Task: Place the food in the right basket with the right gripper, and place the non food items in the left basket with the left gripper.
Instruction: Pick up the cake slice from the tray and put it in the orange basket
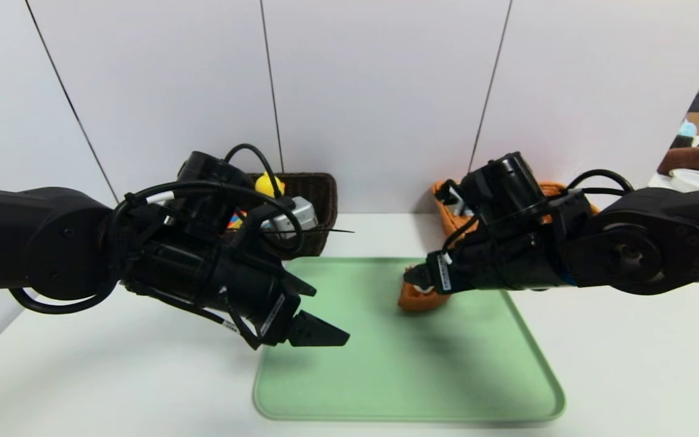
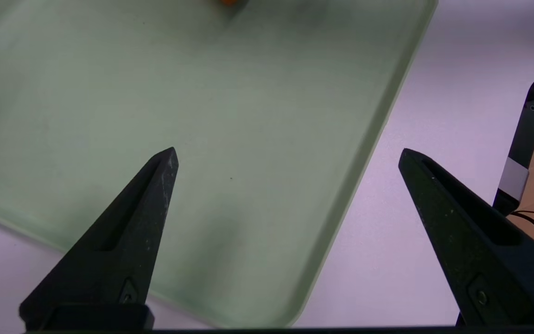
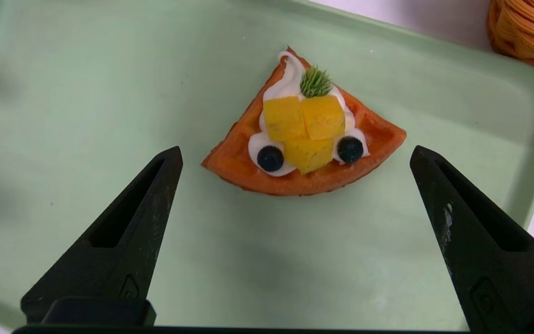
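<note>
Presently, the food (image 3: 306,184) lies flat on the green tray (image 1: 410,382), toward the tray's far edge and right of its middle. Specimen: a wedge of brown waffle bearing white cream, yellow fruit cubes, two dark berries and a green sprig. Its pointed end faces the tray's far side.

Right gripper (image 3: 297,147): above the tray, over the food. Jaws wide apart, one to either side of the wedge as seen from the wrist; bare tray surface shows between each tip and the food. Nothing clamped.

Left gripper (image 1: 331,315): above the left part of the tray. Jaws wide apart, nothing between them.

Right basket (image 1: 451,226): orange-brown wicker, on the white table (image 1: 113,376) beyond the tray's far right corner. The right arm covers much of it; contents only partly visible, a whitish item at its left end not identifiable.

Left basket (image 1: 327,200): dark brown wicker, beyond the tray's far left corner. The yellow duck (image 1: 266,184) sits inside, its head showing above the left arm. A small multicoloured patch (image 1: 235,220) also shows in this basket, mostly hidden behind the arm; cannot tell whether it belongs to the cube.
</note>
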`<state>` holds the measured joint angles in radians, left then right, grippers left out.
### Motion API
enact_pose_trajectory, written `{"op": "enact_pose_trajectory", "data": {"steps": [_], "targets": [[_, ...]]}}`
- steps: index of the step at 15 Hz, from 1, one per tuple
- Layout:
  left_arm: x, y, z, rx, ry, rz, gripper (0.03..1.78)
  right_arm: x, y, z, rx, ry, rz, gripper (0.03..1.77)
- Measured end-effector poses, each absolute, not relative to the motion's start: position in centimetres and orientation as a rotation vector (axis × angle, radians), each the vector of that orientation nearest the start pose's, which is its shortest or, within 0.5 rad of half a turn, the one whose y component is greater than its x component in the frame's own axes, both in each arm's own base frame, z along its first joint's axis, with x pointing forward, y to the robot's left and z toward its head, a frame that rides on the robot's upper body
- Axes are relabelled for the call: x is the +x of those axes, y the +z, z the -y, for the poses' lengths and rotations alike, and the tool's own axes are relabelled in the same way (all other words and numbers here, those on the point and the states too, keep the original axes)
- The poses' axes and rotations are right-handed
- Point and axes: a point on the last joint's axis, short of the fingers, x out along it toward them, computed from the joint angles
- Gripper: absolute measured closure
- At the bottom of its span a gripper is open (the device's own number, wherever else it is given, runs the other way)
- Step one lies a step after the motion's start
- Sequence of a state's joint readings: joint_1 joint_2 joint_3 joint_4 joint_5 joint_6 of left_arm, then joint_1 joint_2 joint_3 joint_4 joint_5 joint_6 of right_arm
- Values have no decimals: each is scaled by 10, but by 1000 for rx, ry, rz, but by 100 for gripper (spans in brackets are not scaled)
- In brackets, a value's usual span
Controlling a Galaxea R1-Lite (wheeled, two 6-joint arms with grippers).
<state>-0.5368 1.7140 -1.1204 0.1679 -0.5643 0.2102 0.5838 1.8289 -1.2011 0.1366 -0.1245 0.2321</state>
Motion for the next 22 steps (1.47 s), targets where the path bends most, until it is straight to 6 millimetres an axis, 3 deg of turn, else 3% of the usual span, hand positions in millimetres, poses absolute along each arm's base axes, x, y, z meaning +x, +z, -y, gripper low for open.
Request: {"op": "enact_pose_trajectory", "data": {"steps": [14, 22], "targets": [[253, 191, 164, 166, -1123, -683, 12, 297, 157, -223, 148, 54, -836, 10], [256, 190, 164, 164, -1117, -674, 12, 298, 150, -224, 132, 26, -870, 9]]}}
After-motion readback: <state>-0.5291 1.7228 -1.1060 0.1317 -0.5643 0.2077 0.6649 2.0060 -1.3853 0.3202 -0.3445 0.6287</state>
